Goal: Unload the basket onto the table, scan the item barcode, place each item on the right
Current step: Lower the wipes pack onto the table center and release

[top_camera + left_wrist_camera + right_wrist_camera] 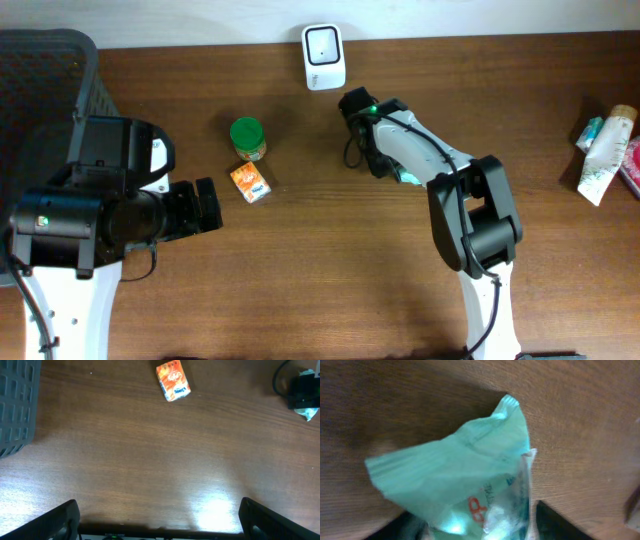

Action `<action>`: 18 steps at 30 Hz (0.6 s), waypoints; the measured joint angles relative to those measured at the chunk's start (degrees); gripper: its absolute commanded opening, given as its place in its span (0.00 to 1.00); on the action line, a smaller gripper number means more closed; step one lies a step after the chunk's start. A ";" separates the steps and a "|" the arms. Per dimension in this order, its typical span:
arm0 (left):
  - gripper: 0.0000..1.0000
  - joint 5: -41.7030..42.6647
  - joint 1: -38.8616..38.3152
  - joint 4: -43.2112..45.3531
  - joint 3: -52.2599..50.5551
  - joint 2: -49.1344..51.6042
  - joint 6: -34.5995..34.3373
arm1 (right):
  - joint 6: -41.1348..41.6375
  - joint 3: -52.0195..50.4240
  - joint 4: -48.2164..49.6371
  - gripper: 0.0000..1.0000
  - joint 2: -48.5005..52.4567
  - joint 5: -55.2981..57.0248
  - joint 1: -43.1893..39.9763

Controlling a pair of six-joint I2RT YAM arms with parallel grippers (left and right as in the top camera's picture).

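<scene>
The left end effector (160,527) is released. Its two dark fingers (60,520) stand wide apart at the lower edge of the left wrist view, with only the bare brown wooden tabletop (330,270) between them.

The right end effector (392,168) sits low over the tabletop, near the white box-shaped barcode scanner (325,56) at the far edge but apart from it. The mint-green crinkled plastic packet (455,470), with red print on its clear part, fills the right wrist view and lies at this end effector. We cannot tell whether the fingers clamp it or merely flank it.

Between the two arms we note a round jar with a green lid (247,137), and just beside it a small orange carton (250,183) lying flat. A dark mesh basket (40,60) occupies the far left corner. A pale tube (603,150) lies at the right edge.
</scene>
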 measured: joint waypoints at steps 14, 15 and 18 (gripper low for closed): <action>0.99 0.02 0.00 0.02 0.00 0.00 0.00 | -1.33 16.50 -16.96 0.15 0.63 -24.96 -2.23; 0.99 0.02 0.00 0.04 0.00 0.00 0.00 | -1.92 18.34 -17.84 0.15 0.61 -27.98 -2.23; 0.99 0.00 0.00 0.00 0.00 0.00 0.00 | -5.84 21.38 -18.71 0.15 0.61 -43.91 -2.43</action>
